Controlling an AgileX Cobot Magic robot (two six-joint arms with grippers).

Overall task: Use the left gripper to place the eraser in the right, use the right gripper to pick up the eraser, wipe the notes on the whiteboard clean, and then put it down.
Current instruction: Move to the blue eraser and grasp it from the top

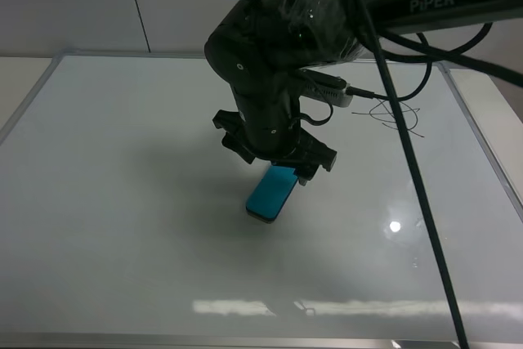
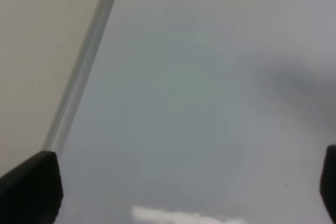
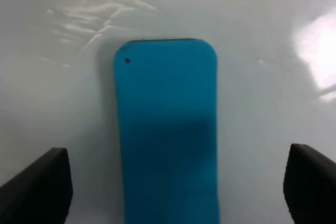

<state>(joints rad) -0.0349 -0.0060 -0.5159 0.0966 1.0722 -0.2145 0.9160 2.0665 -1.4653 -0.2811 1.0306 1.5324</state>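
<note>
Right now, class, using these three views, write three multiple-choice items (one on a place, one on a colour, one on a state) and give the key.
1. Where does the eraser lie?
A. on the whiteboard
B. on a shelf
C. in a box

2. What colour is the eraser?
A. red
B. teal-blue
C. yellow

3. How is the right gripper?
A. shut on the eraser
B. open, one finger on each side of the eraser
C. out of view

Key:
1 A: the high view shows it on the board, inside the frame.
2 B: it is teal-blue in both the high and the right wrist views.
3 B: the right wrist view shows the fingers wide apart, clear of the eraser's sides.
</note>
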